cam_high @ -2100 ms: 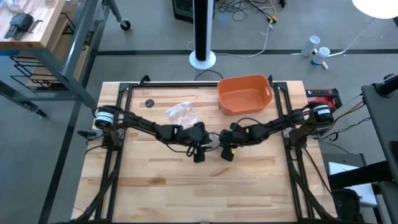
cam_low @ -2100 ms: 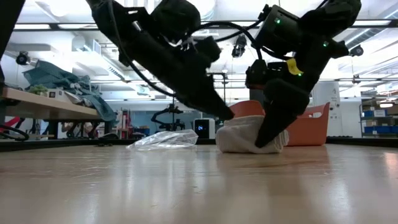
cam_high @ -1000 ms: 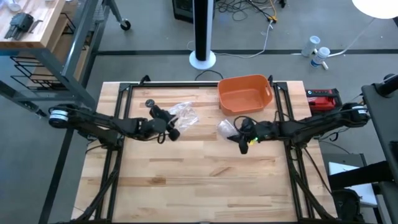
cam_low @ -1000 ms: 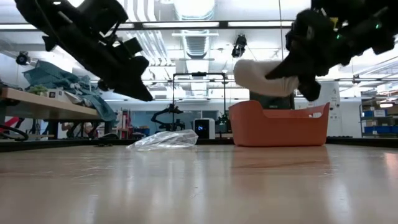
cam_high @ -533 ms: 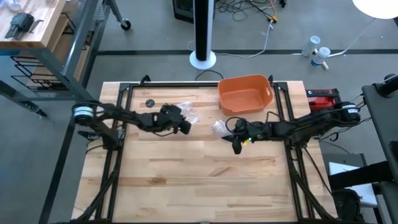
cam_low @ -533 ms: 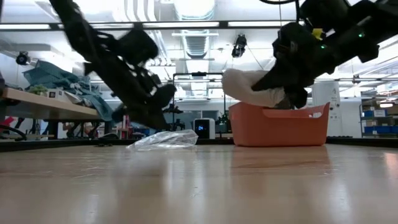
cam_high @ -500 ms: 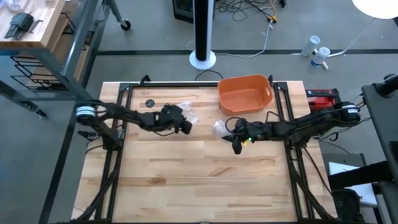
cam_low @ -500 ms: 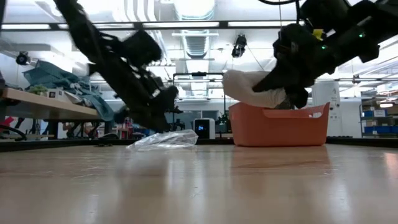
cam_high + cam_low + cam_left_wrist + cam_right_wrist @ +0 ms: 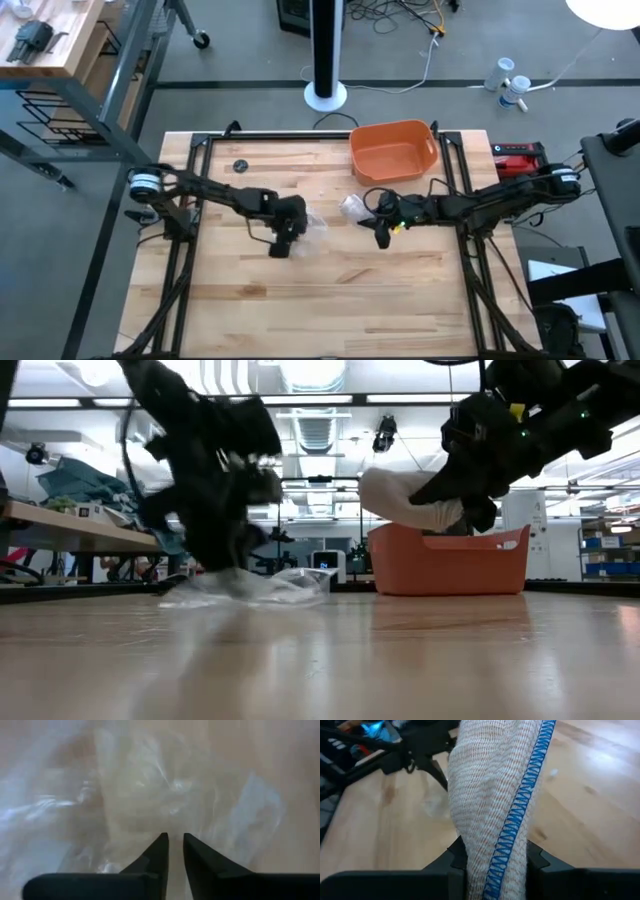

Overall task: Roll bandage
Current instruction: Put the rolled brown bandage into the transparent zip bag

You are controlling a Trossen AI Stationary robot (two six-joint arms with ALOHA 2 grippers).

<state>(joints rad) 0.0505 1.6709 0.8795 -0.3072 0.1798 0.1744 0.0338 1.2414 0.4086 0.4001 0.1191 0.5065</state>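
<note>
There were two hands, left hand [image 9: 281, 244] and right hand [image 9: 377, 232], one bandage [image 9: 353, 207], one plastic wrapper [image 9: 311, 226], one orange tub [image 9: 393, 151], and one small dark disc [image 9: 240, 166].

Orange tub [image 9: 392, 150] at the table's [image 9: 330, 300] far edge, crumpled clear wrapper [image 9: 312, 226] mid-table, small dark disc, perhaps a cap [image 9: 240, 165], far left
</note>
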